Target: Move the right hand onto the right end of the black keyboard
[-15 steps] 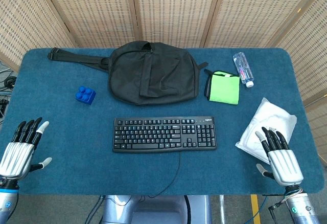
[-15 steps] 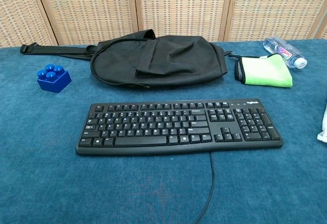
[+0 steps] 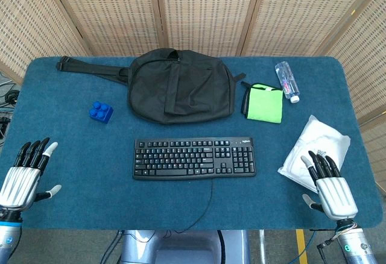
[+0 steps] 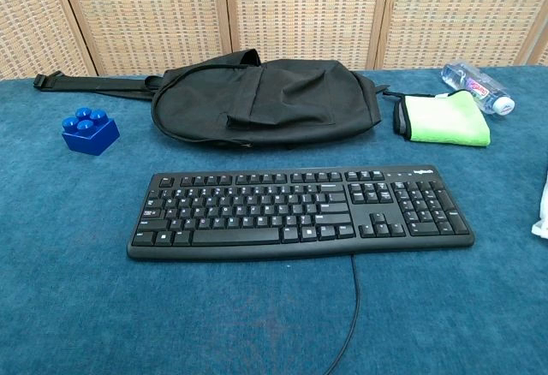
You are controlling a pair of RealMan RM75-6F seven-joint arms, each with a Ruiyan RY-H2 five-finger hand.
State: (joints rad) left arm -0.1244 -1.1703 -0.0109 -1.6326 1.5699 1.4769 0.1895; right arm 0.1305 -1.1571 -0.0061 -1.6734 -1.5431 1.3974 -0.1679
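The black keyboard (image 3: 194,158) lies flat in the middle of the blue table, its cable running toward the front edge; in the chest view the keyboard (image 4: 300,212) fills the centre, number pad at its right end. My right hand (image 3: 329,185) hovers at the table's front right corner, fingers straight and apart, holding nothing, well to the right of the keyboard and over the edge of a white bag. My left hand (image 3: 25,173) is at the front left corner, fingers spread and empty. Neither hand shows in the chest view.
A white plastic bag (image 3: 315,150) lies between my right hand and the keyboard's right end. Behind the keyboard sit a black sling bag (image 3: 178,92), a green cloth (image 3: 264,103), a water bottle (image 3: 287,81) and a blue brick (image 3: 101,112).
My right hand has not moved. Nothing else has moved.
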